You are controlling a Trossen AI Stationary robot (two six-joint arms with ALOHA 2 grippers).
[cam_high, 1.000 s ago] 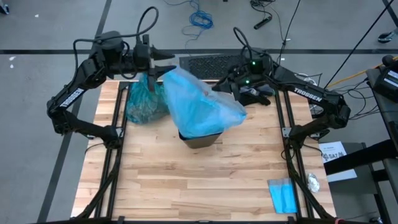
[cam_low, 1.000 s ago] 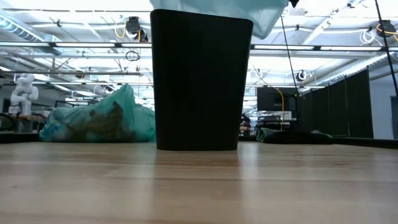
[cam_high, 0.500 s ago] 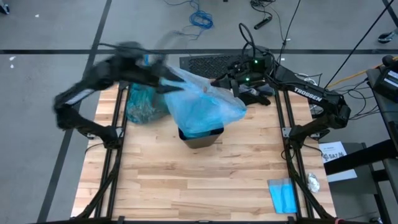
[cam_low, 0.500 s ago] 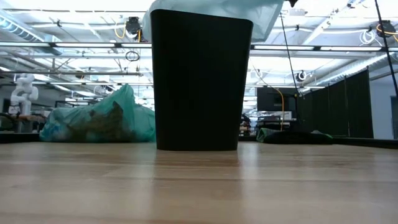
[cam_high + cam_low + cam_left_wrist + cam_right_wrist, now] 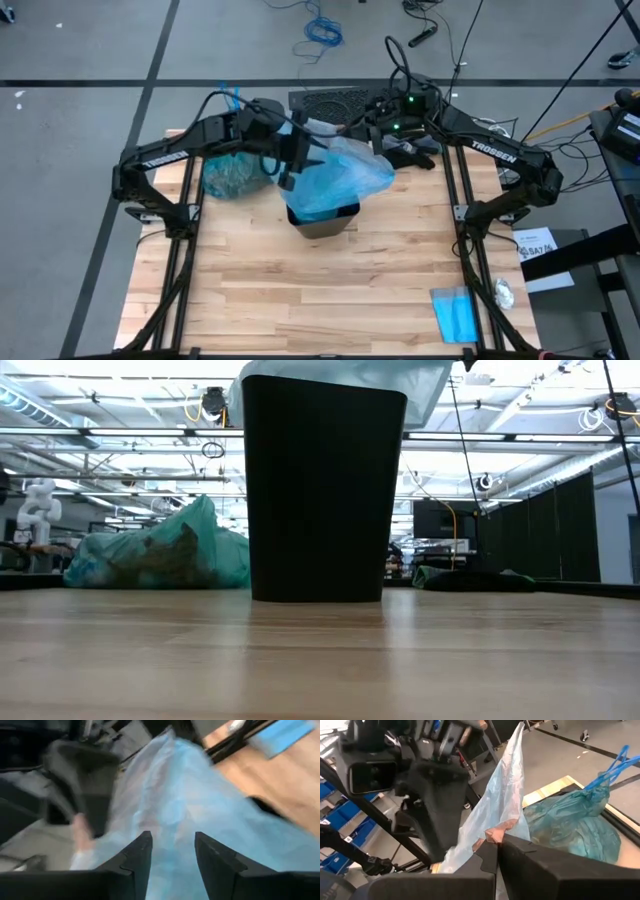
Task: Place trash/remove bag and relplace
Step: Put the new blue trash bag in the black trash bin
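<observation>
A black bin [image 5: 322, 220] stands mid-table, also in the low view [image 5: 322, 490]. A pale sky-blue plastic bag [image 5: 335, 175] is draped over its top, and its hem hangs over the rim [image 5: 415, 385]. The dark teal-green bag [image 5: 230, 172], filled with trash scraps, lies on its underside on the table at the far left [image 5: 160, 555]. My left gripper [image 5: 293, 165] is open at the sky-blue bag's left side [image 5: 172, 820]. My right gripper [image 5: 365, 125] is shut on the sky-blue bag at its far right. My left gripper has its open fingers [image 5: 137, 857] right at the sky-blue bag's side; whether they touch it, I cannot tell. My right gripper pinches the sky-blue bag's upper edge [image 5: 492, 834] between its two fingers, coming from the table's far right. The plastic [image 5: 512, 775] rises slack above the fingers and falls away toward the bin.
A flat blue packet [image 5: 455, 315] and a crumpled silver scrap [image 5: 503, 290] lie at the near right corner. A dark grille [image 5: 335, 100] lies past the far edge. The near half of the wooden table [image 5: 300, 300] is bare.
My left gripper has swung from the far left corner toward the right and near, down to the sky-blue bag's left side by the bin. The bag's raised left part has sunk, and its hem now hangs over the bin's left rim.
</observation>
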